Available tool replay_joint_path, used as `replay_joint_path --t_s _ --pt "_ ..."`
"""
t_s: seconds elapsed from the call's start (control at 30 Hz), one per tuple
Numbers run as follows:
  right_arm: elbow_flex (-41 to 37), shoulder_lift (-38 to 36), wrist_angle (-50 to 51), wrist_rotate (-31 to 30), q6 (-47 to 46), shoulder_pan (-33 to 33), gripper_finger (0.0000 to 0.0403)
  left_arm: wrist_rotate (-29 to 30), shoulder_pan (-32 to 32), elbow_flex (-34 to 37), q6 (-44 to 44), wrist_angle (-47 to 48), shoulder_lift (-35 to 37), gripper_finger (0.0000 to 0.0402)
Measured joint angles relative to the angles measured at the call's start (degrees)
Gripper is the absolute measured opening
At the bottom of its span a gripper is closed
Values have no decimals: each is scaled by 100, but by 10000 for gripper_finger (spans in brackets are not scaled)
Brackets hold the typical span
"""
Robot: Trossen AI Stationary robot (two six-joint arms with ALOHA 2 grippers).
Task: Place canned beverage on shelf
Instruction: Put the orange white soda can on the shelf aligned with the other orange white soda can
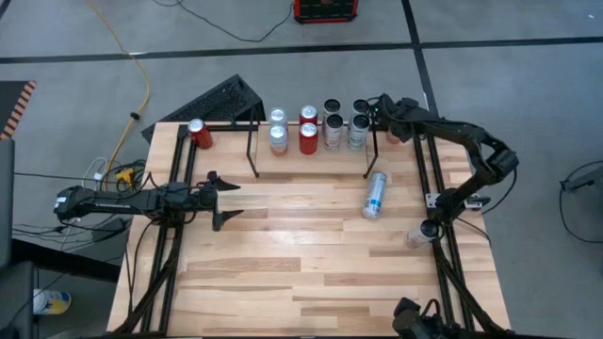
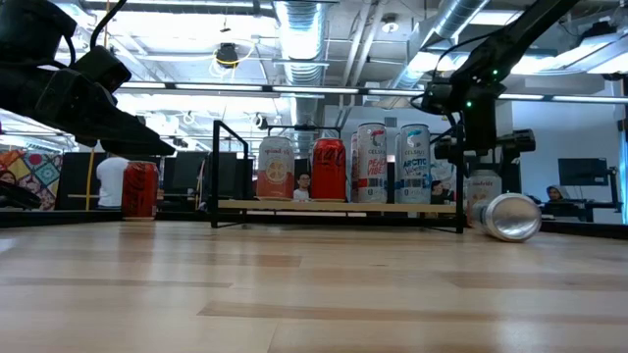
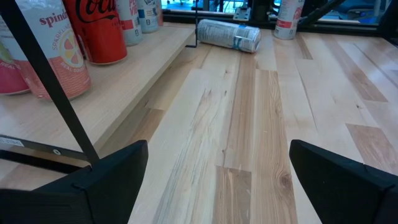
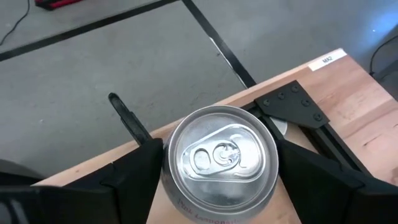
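Observation:
The shelf (image 1: 311, 162) stands at the table's far middle, its light wood board (image 2: 334, 206) carrying several upright cans (image 1: 308, 137). My right gripper (image 4: 221, 155) is at the far right corner, just right of the shelf, its fingers around an upright silver-topped can (image 4: 221, 155), which also shows in the high view (image 1: 395, 138) and the low view (image 2: 484, 191). My left gripper (image 1: 224, 200) hovers open and empty at the table's left, in front of the shelf. A white-and-blue can (image 1: 376, 194) lies on its side in front of the shelf's right end. My right gripper pinches the upright can between its two fingers, on opposite sides of its wall (image 4: 169, 186) just below the top rim. The fingers come from above, pointing down. The can stands upright; the lying can hides its bottom in the low view.
A red can (image 1: 199, 133) stands at the far left corner, outside the shelf. Another can (image 1: 417, 234) stands by the right black rail (image 1: 443, 254). Black rails also run along the left side (image 1: 160, 254). Open wood lies across the table's middle and near side.

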State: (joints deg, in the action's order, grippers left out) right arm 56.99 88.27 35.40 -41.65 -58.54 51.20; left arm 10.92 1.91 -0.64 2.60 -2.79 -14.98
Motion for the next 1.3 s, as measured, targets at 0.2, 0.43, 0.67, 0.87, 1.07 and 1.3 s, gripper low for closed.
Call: replay_joint_path --t_s 0.2,0.43,0.67,0.87,1.07,1.3 --pt "3 -4 50 110 -9 4 319 0 -2 0 1 0 0 377" --pt "9 -47 338 208 -30 -3 291 0 -1 2 1 0 -2 377" --pt "-19 -414 831 511 192 -113 288 0 -1 2 1 0 -2 377" --pt "-34 -850 1615 853 360 -377 286 0 -1 1 1 0 -1 377" --pt "-44 -1159 2306 922 191 -1017 286 0 -1 1 0 0 0 377" --pt "-37 -1466 3184 822 -360 -1879 286 0 -1 2 0 0 -1 377"
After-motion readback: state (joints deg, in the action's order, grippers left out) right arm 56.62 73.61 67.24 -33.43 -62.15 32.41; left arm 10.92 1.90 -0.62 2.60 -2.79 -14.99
